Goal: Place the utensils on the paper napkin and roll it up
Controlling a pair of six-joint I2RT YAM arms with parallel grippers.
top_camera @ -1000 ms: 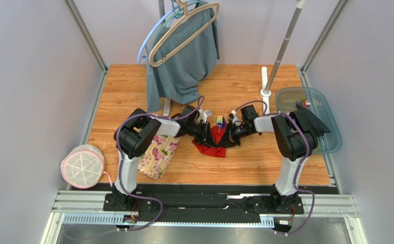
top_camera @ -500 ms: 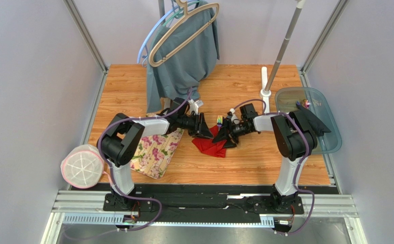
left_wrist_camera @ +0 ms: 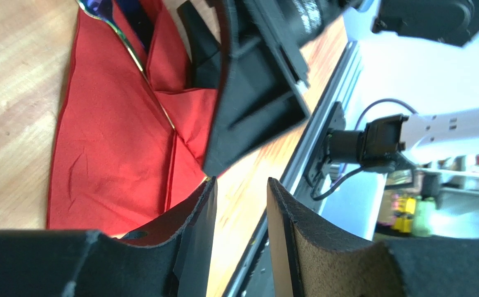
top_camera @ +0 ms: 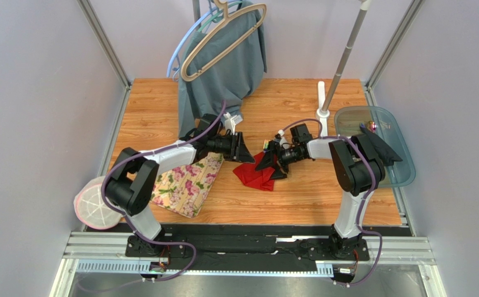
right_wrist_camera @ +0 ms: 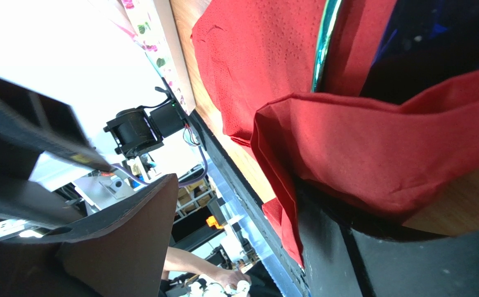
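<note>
The left gripper (left_wrist_camera: 239, 185) has backed off the napkin (top_camera: 257, 176). A second ago it was nose to nose with the right gripper (top_camera: 265, 163) over the red sheet. Now it sits just off the napkin's left edge, fingers a little apart with nothing between them.

The right gripper has stayed over the napkin's far half with its jaws spread. Its wrist view shows a fold of napkin draped over one finger, which looks like it is resting there rather than pinched.

The utensils (right_wrist_camera: 325, 43) lie inside the napkin's folds. Up close they show as a long shiny handle and a dark blue patch. From above, a speck of colour pokes out at the napkin's far edge.

The napkin itself is bunched and creased, not a tight roll. The loading step looks done, but the wrap is loose. With the left side let go, that flap may well spring open. The next move probably calls for a fresh hold on the napkin's left flap before rolling goes on.
</note>
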